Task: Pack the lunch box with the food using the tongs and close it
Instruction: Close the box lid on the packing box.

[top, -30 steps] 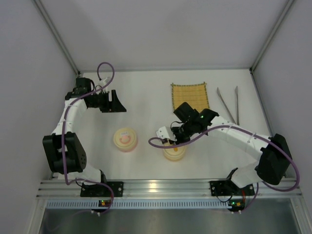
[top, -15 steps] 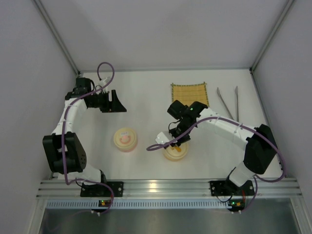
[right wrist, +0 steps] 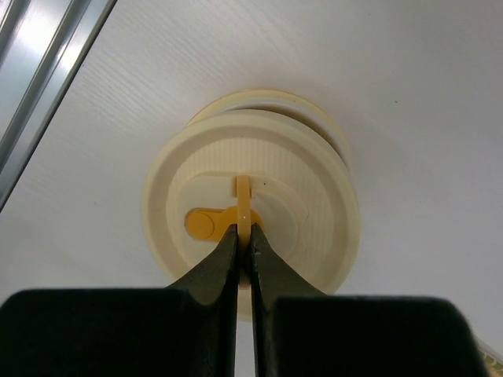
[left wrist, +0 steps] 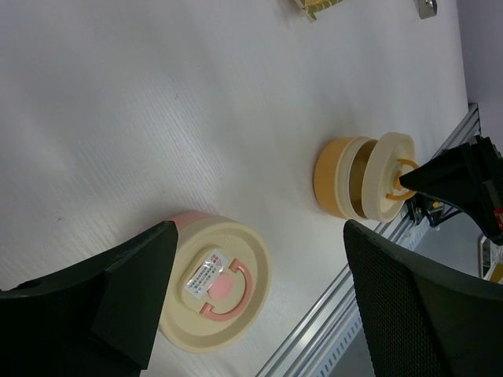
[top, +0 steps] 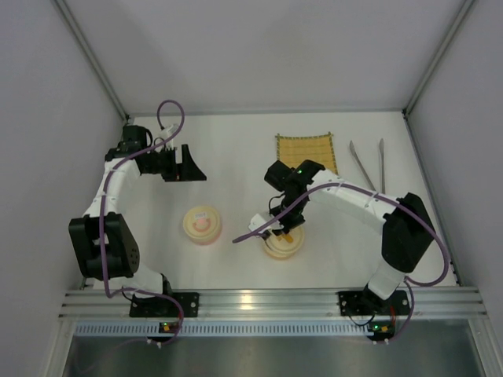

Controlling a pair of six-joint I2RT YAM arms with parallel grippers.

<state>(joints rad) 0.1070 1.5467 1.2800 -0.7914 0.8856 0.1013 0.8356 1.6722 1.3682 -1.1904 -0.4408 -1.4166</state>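
The right hand [right wrist: 244, 233] is pinched shut on the upright orange handle [right wrist: 244, 192] of the round cream lid [right wrist: 314, 204], which stands off its orange round lunch box [left wrist: 330, 177]. The left hand [top: 189, 171] gapes wide and is empty. Slim silver metal tongs [top: 368, 166] lie just beside the yellow woven mat [top: 306, 153].

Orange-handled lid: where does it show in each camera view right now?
Top external: the orange-handled lid is front centre, under the right gripper.
Left wrist: right of centre, beyond the pink-handled container.
Right wrist: centre frame.
Shared landmark: the right gripper, shut on the lid's orange handle.
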